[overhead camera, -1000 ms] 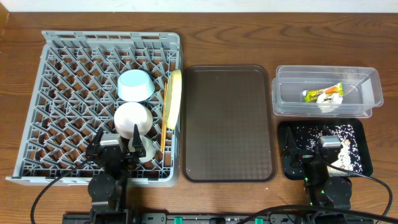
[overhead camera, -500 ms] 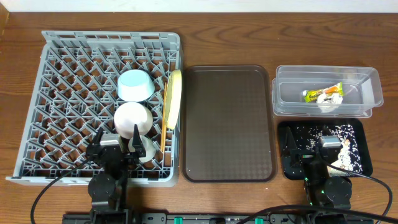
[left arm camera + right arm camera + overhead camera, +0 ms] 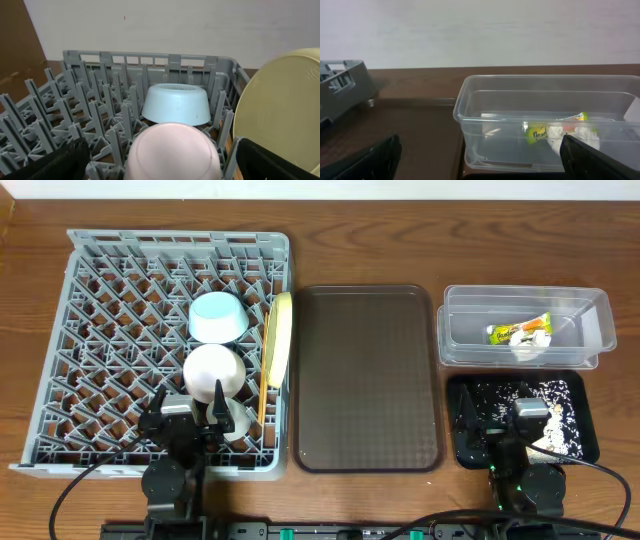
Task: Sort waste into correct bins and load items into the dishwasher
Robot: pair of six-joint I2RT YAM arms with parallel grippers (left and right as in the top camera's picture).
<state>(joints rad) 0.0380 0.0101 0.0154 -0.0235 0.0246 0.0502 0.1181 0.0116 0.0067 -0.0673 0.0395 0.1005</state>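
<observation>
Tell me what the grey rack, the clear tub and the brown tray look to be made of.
Grey rack: moulded plastic, matte; the uniform colour and the one-piece peg lattice suggest it. Clear tub: thin transparent plastic, glossy; the wrapper shows through its wall. Brown tray: probably plastic, dull with a fine texture; the look leaves it open.

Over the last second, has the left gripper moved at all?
No. The left gripper sits at the same spot over the rack's near edge, right beside the white bowl, jaws open as before.
</observation>
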